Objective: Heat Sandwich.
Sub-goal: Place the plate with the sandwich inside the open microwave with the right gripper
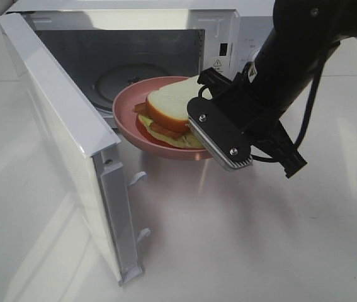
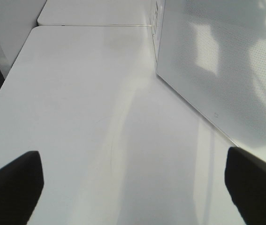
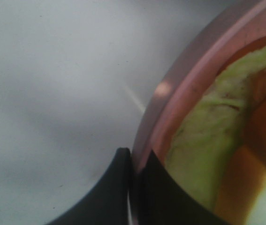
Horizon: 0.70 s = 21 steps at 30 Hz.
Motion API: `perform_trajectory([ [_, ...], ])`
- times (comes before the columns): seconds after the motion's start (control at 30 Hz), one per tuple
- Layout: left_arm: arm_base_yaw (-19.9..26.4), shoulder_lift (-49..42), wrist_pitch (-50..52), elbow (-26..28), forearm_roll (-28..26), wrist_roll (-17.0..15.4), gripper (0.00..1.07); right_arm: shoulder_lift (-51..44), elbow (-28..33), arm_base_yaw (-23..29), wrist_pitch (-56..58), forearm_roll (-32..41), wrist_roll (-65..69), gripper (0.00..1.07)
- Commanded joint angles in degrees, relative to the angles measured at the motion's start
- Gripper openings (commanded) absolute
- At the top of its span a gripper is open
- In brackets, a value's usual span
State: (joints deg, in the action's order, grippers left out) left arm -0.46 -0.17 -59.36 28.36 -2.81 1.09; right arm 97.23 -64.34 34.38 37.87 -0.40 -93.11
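1. Right end effector (image 1: 198,129) clamped on plate (image 1: 126,116) rim, at its 4 o'clock; left end effector (image 2: 133,187) wide, empty.
2. Sandwich (image 1: 173,100) rides the plate at the open microwave (image 1: 165,44) mouth.
3. Likely light and soft with loose layers. I'd grip the stiff, slick rim and keep it level.

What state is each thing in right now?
microwave, door wide open.
pink plate, held off the table at the microwave's mouth.
sandwich, resting on the pink plate.
right pincer, shut on the pink plate's rim.
left pincer, open, empty.
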Motion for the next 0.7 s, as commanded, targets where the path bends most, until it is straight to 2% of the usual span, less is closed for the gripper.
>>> perform_trajectory([
  [0.03, 0.3, -1.5, 0.5, -0.1, -0.2, -0.1, 1.01, 1.5, -3.2, 0.1, -0.2, 0.4, -0.8, 0.0],
  [0.7, 0.3, -1.5, 0.5, -0.1, -0.2, -0.1, 1.01, 13.2, -17.9, 1.2, 3.6, 0.4, -0.9, 0.0],
])
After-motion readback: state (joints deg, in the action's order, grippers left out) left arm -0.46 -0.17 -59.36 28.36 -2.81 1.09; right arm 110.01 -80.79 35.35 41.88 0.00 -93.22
